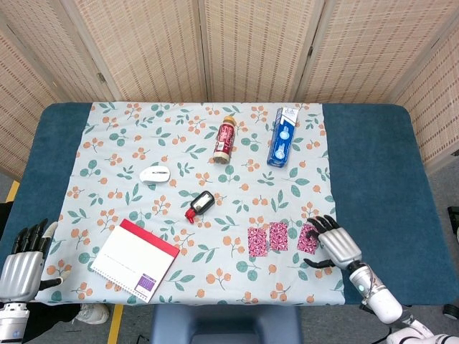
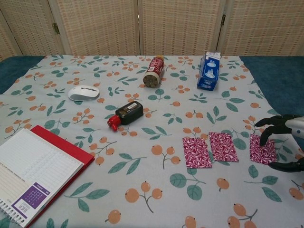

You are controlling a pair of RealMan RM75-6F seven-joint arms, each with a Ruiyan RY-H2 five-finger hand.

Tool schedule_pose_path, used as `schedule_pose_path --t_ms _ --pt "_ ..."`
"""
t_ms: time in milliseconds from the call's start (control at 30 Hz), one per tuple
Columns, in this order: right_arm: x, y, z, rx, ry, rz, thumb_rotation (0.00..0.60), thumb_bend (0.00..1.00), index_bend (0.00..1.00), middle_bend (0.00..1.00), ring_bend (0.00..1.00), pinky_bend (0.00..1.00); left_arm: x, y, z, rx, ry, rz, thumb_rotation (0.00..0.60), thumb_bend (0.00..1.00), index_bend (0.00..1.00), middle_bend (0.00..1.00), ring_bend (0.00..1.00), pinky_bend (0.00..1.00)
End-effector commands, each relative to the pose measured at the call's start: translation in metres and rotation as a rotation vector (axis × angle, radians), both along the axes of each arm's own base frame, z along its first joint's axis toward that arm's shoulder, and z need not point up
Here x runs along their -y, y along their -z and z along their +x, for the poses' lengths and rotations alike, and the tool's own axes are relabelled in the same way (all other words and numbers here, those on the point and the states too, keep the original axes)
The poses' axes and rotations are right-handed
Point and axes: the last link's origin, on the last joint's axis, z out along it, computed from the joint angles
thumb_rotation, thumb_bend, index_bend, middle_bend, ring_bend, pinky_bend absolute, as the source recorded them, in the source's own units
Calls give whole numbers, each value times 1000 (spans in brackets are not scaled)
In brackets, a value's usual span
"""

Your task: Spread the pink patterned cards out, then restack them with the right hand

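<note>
Desk [image 1: 366, 165] under floral cloth [image 1: 129, 154], wicker screens behind. Right hand [image 1: 334, 242] with fingers spread, holding nothing, fingertips on the outermost of three pink patterned cards [image 2: 222, 147] lying in a row just inward of it. Left hand [image 1: 21, 264] open, idle, off the desk's near corner.

bare cloth [image 2: 156, 190] around cards [image 2: 222, 147]; nearest obstacle, black bottle [image 2: 126, 114], well apart.

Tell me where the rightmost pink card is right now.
In the chest view, the rightmost pink card lies flat near the cloth's right edge, under the right hand's fingertips, apart from the other two cards.
</note>
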Motion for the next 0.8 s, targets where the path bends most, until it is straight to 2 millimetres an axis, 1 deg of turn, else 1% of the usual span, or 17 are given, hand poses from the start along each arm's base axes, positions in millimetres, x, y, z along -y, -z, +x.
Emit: schedule_pose_path --t_ms 33,133,233,367,500,700,800 --pt "4 -5 -5 -3 23 -22 286 301 310 113 0 0 0 0 1 0 2 -1 600 89 90 0 59 0" --pt "8 -9 -6 6 44 -43 287 301 310 113 0 0 -1 0 1 -1 3 0 600 88 90 0 59 0" --pt "12 -7 -2 33 53 -51 289 300 310 113 0 0 -1 0 1 -2 1 -1 600 88 90 0 59 0" --pt "9 6 19 105 39 -7 328 301 304 108 0 0 0 1 2 0 3 -4 600 88 90 0 59 0" --pt "7 22 38 148 31 30 330 298 265 97 0 0 1 0 1 1 2 1 600 89 90 0 59 0" --pt "12 38 61 136 7 47 329 296 195 66 0 0 2 -1 -3 5 -6 3 600 88 90 0 59 0" --pt "17 47 70 128 1 63 331 297 189 62 0 0 3 -1 -4 8 -8 2 600 89 92 0 60 0"
